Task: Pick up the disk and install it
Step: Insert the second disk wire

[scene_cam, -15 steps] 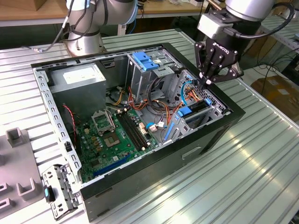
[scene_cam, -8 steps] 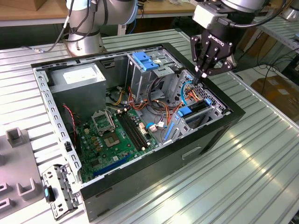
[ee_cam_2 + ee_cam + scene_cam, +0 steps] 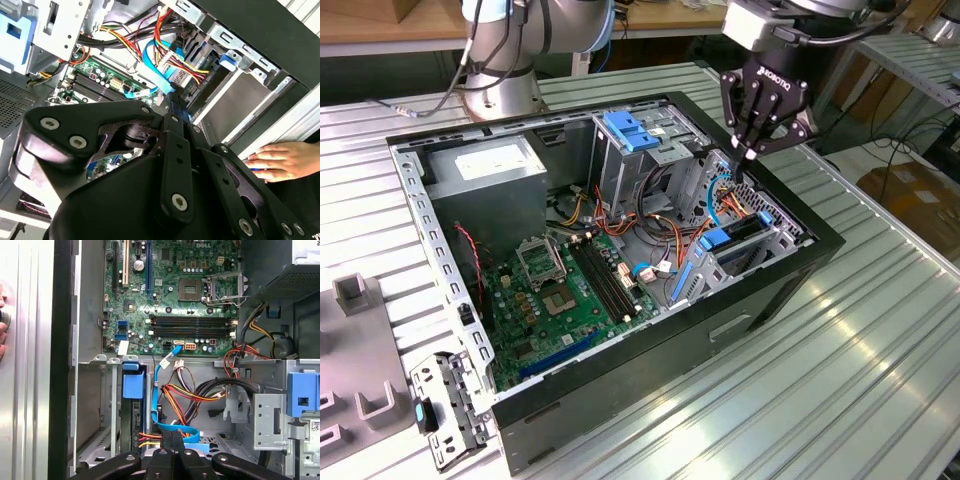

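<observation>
Disk [image 3: 730,240] is sitting upright inside the case [image 3: 820,252]. Gripper [image 3: 756,152] is hovering above it, jaws pinched together and empty. I'd be opening the jaws next, dodging the cables [image 3: 692,232].

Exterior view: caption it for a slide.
Gripper poised above the drive bay of an open computer case on a ribbed metal table.

a workshop: slatted aluminium table [image 3: 880,340], opened computer case [image 3: 790,290], cardboard boxes [image 3: 910,190].
</observation>
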`<state>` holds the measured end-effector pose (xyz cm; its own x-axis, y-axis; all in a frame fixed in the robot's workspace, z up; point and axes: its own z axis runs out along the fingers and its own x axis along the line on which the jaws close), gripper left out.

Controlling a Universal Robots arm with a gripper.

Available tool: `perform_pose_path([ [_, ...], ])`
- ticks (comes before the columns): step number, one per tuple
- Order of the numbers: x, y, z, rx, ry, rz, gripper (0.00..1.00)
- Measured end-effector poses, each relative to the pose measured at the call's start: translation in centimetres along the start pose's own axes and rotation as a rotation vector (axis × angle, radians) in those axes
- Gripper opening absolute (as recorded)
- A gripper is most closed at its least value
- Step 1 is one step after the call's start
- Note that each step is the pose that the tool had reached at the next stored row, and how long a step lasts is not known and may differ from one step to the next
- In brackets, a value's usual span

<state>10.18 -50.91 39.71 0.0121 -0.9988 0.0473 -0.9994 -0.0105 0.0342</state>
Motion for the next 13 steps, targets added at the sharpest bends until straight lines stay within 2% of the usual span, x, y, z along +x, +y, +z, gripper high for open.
perform_pose_path([
  [3,-0.34,-0.04,0.08,-0.0001,0.0043,0.0,0.11],
  [5,-0.52,-0.09,0.16,-0.0002,0.0161,0.001,0.11],
  [6,-0.71,-0.14,0.24,-0.0004,0.0326,0.001,0.17],
  [7,-0.87,-0.18,0.3,-0.0005,0.0449,0.001,0.24],
  [8,-0.97,-0.2,0.32,-0.0006,0.0533,0.002,0.24],
  [10,-1.5,-0.36,0.52,-0.0011,0.0936,0.003,0.24],
  [11,-1.73,-0.45,0.67,-0.0013,0.1087,0.004,0.24],
  [12,-1.82,-0.48,0.91,-0.0015,0.1195,0.004,0.24],
  [13,-1.84,-0.49,1.12,-0.0015,0.1238,0.004,0.24],
])
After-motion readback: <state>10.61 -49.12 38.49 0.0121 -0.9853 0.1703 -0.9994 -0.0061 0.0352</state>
